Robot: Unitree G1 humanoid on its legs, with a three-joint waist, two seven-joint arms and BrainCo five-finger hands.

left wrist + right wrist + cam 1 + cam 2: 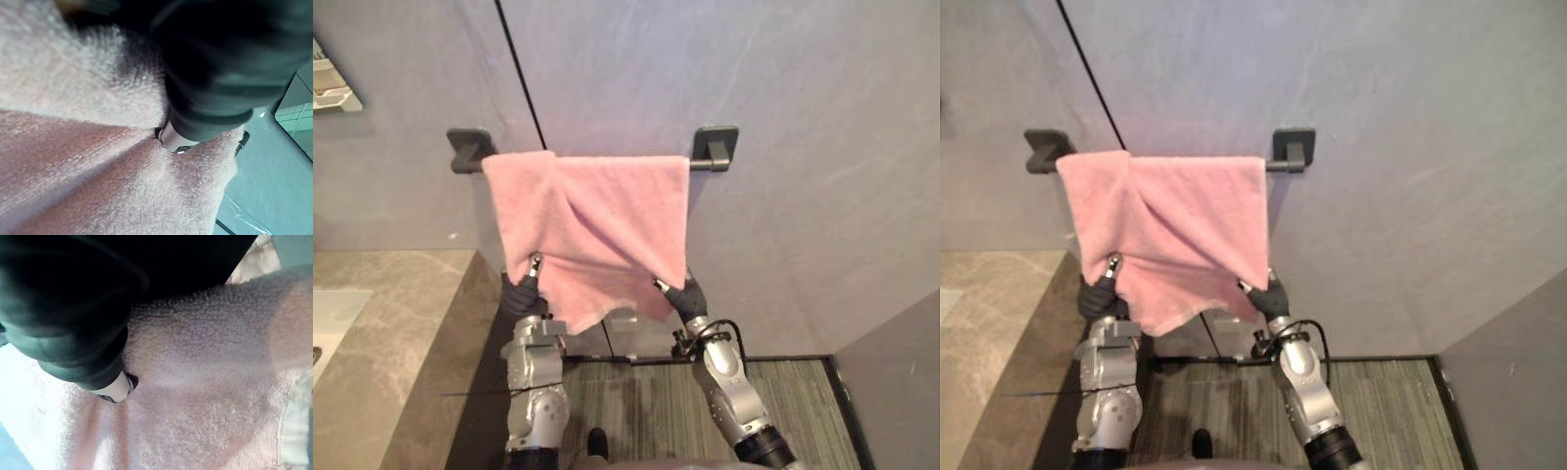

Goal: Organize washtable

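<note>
Against the grey wall we count one pink towel, draped over one dark rail that two brackets carry, a left bracket and a right bracket. Our two hands are raised to the towel's lower edge. The left hand is at its lower left corner and the right hand at its lower right. Each hand has one dark-tipped digit lying on the front of the cloth and the rest tucked behind, so both are pinching the towel. Creases run slantwise across the cloth from the upper left down toward the right hand, and the bottom hem hangs uneven between the hands. To the left lies one stone counter, and the left eye view takes in the corner of one white basin set into it; we cannot tell what the basin holds. Below the towel we see a striped grey floor. Our wrist views give what the head views cannot, the terry pile up close. The left wrist view shows a silver finger sunk into a fold, and the right wrist view another finger pressed into the cloth.
</note>
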